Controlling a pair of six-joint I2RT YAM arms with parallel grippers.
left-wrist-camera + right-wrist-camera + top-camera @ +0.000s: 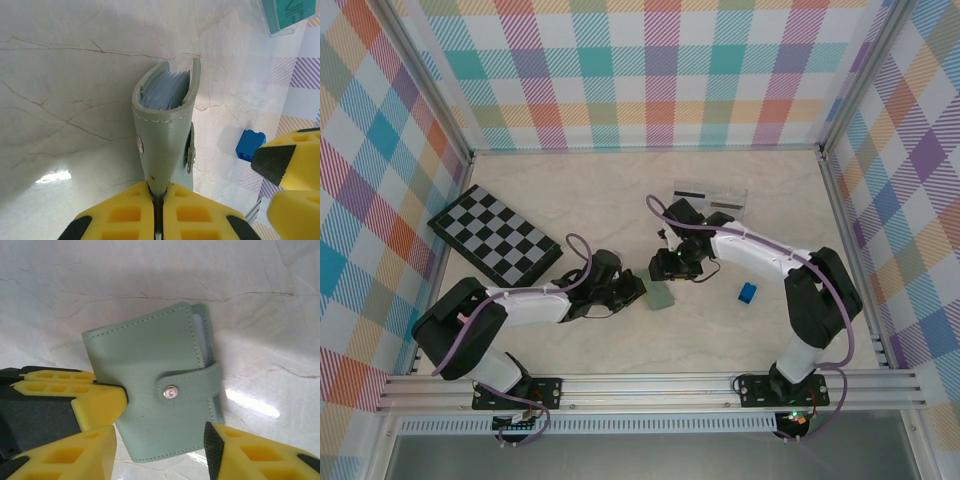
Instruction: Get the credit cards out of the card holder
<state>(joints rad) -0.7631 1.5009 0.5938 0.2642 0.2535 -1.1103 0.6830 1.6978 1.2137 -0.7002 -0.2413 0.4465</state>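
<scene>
Near the counter's (600, 200) middle, card holder (150, 385) pinched by one edge in the closed left tool (157, 205), snap tab (192, 382) fastened. Right tool (160, 432) open, fingers (260, 455) close beside it. Probably light, fairly stiff, not slippery; best to pull the tab first.

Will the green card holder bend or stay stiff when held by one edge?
Probably fairly stiff: the card holder stands straight out of the shut left tool without sagging. It should stay closed, as its snap tab is fastened. Its matte stitched skin looks unlikely to slip.
</scene>
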